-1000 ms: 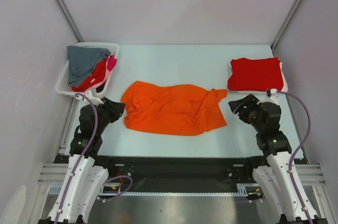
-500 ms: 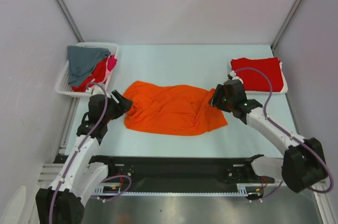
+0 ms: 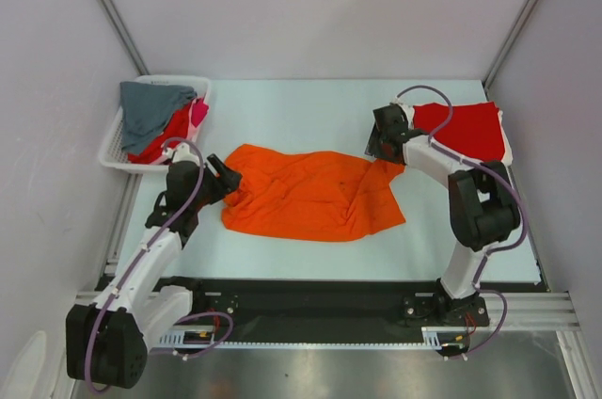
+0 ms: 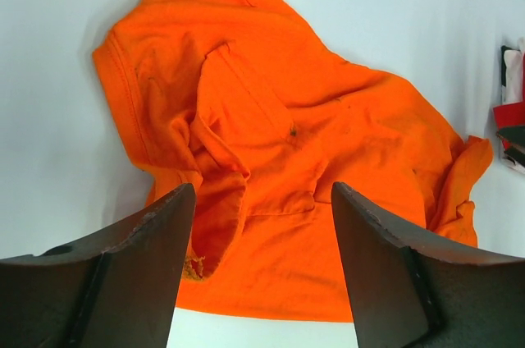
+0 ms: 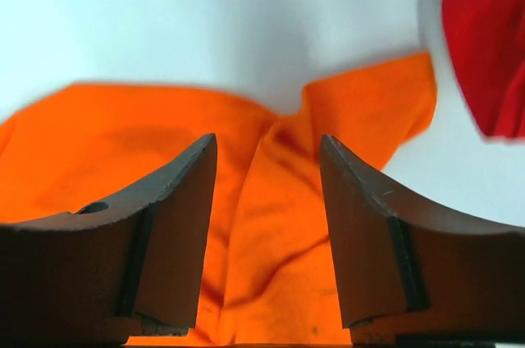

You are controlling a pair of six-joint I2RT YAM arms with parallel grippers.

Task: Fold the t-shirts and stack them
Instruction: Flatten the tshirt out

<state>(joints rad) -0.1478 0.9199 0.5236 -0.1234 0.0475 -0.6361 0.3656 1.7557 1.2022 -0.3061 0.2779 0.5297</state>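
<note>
A crumpled bright orange t-shirt (image 3: 310, 194) lies spread in the middle of the table. My left gripper (image 3: 226, 179) is open at its left edge; in the left wrist view the shirt (image 4: 279, 151) lies under and beyond the open gripper (image 4: 262, 190). My right gripper (image 3: 380, 142) is open over the shirt's far right corner; the right wrist view shows orange cloth (image 5: 279, 225) between and below the gripper (image 5: 268, 141). A folded red t-shirt (image 3: 459, 131) lies at the far right and shows in the right wrist view (image 5: 484, 36).
A white mesh basket (image 3: 109, 152) at the far left holds a grey t-shirt (image 3: 150, 103), a red one (image 3: 169, 132) and a pink one (image 3: 199, 113). The folded red shirt rests on a white sheet (image 3: 507, 147). Walls close in the table on three sides.
Both arms have reached out from near their bases to the orange shirt. The left went to its left edge, the right swung up to its far right corner. The shirt has hardly moved.
</note>
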